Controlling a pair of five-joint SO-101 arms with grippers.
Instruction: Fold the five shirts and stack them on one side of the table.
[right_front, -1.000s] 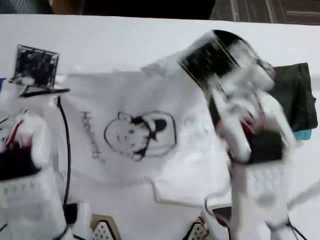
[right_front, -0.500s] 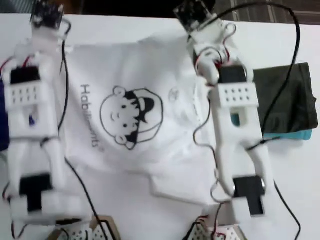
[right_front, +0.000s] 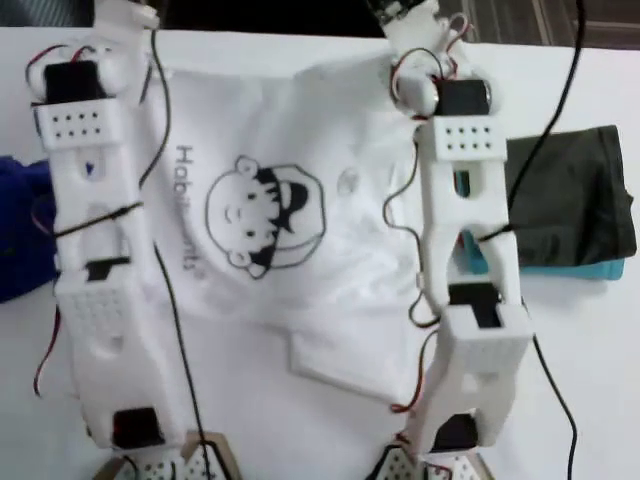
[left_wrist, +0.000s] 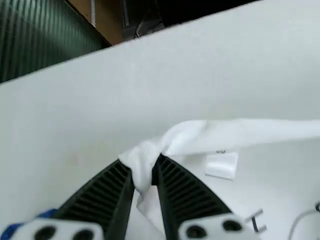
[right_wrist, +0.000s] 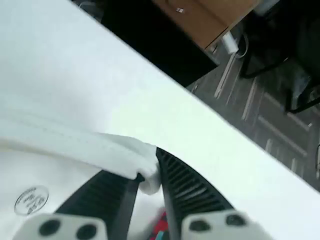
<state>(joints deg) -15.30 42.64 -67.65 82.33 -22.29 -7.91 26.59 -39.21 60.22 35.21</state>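
Both arms stretch to the upper edge of the high view. The white shirt (right_front: 300, 290) lies spread at centre between them. The left gripper (left_wrist: 143, 175) and right gripper (right_wrist: 148, 182) each pinch its upper edge. A dark folded shirt (right_front: 575, 195) lies at right.

The white shirt (right_front: 300, 250) at the centre of the high view is soft matt cloth with a flat dark print. The table (right_front: 560, 90) is smooth matt white. The arms (right_front: 90, 270) are matt white plastic. The left gripper (left_wrist: 141, 166) and right gripper (right_wrist: 149, 167) have black ribbed plastic fingers (left_wrist: 100, 195). At right, a dark green shirt (right_front: 575, 190) is matt cloth, as is the blue cloth (right_front: 20, 235) at the left edge.
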